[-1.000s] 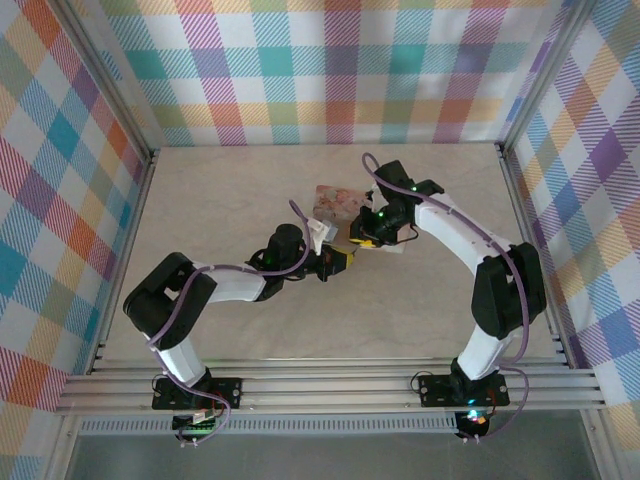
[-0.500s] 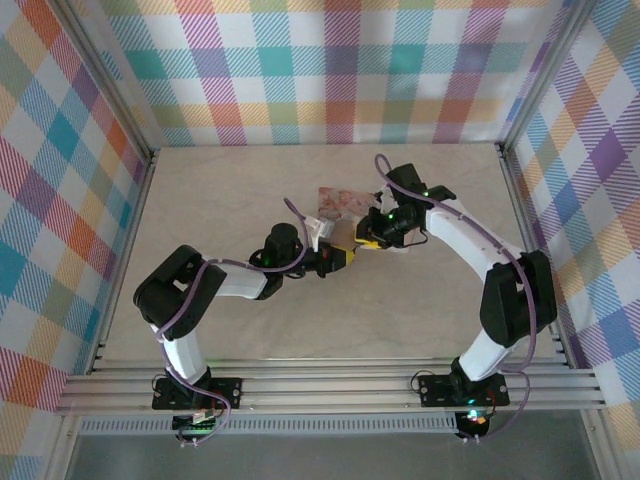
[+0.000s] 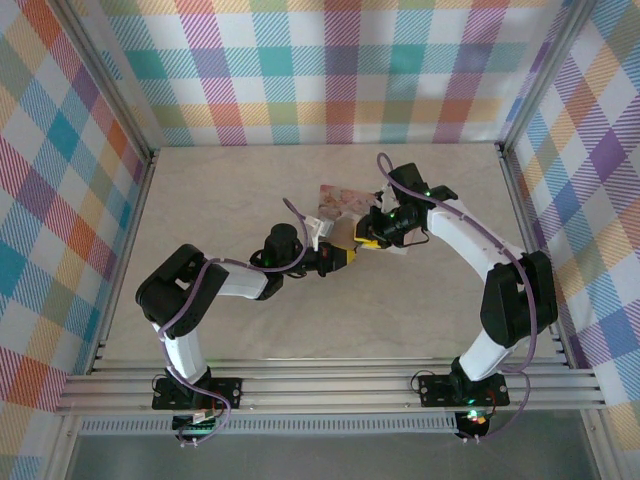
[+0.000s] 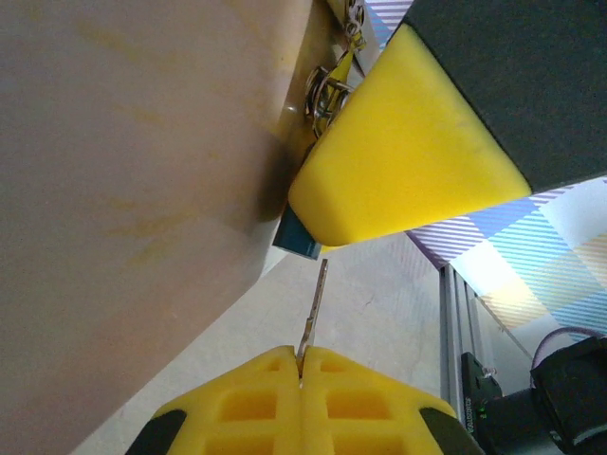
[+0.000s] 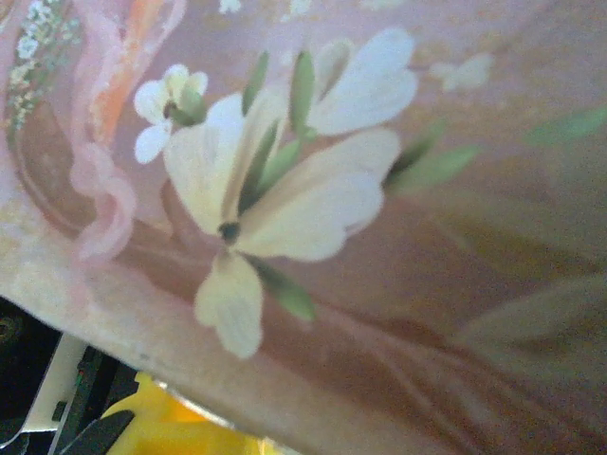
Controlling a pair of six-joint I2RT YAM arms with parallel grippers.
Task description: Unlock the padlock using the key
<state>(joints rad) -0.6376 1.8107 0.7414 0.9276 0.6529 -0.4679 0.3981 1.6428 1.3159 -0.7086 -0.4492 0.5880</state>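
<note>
**Key pinched, tip at the padlock**

My left gripper (image 4: 302, 358) is clenched. Its 2 yellow pads (image 4: 247, 403) are pressed flat together, and the key (image 4: 317, 301) is nipped between them at its head. The thin grey blade stands straight out from the tips and points at the padlock (image 4: 296, 239). The blade's tip sits just beside the padlock's lower edge. Touching or not, I cannot tell.

The padlock shows as 1 small blue corner, tucked against the tan wall of the box (image 4: 142, 190). A yellow finger (image 4: 408, 161) of my right gripper (image 3: 365, 241) lies over it and hides most of it. I see just 1 finger there, so I cannot tell whether those jaws are grasping the padlock or released. Above the finger, silvery rings (image 4: 325, 92) sit at the box's edge.

From the top camera, both grippers meet nose to nose near the middle of the table (image 3: 230, 190), at the near side of the pink box. My left arm reaches in from the left and my right arm bends in from the right.

My right wrist camera is close against the box, where a pale painted flower (image 5: 285, 199) shows in soft blur. A yellow patch (image 5: 180, 427) sits at the lower left, and I cannot tell whose it is.
</note>
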